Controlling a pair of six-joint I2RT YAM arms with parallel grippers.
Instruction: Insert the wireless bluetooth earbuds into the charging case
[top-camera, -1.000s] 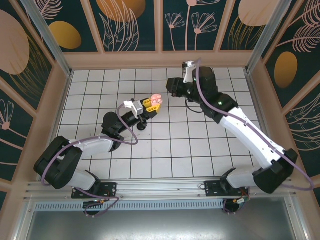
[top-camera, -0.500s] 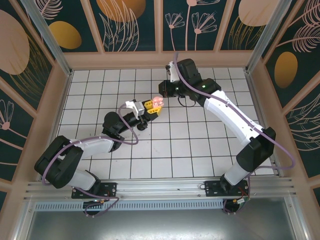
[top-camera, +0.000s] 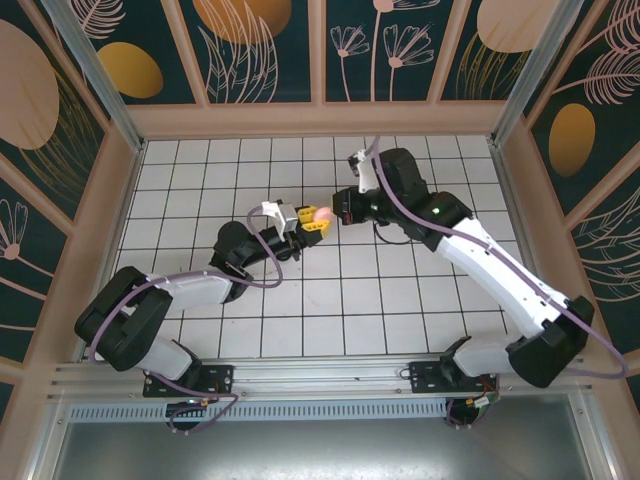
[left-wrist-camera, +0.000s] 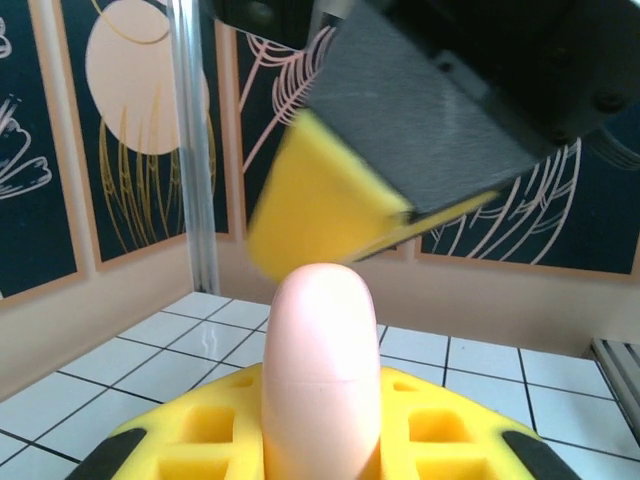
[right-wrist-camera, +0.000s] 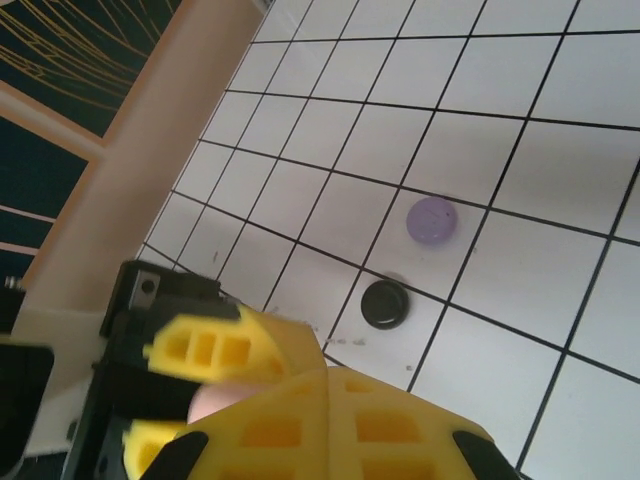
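**A:** Change since last check?
**B:** Swinging right gripper (top-camera: 338, 211) in from the back tiles. Now hovering just above pink charging case (left-wrist-camera: 320, 370). Clenched.
**A:** Case location?
**B:** Standing upright, being clamped by left gripper (top-camera: 314, 218) over table (top-camera: 400, 300). Lilac case (right-wrist-camera: 432, 218) and black case (right-wrist-camera: 383, 303) lying on tiles.
**A:** Meaning for task?
**B:** Probably having just shut the lid, which is appearing closed.

white tiled table (top-camera: 350, 310), dark floral wall panels (top-camera: 260, 50), alu corner post (left-wrist-camera: 195, 150)
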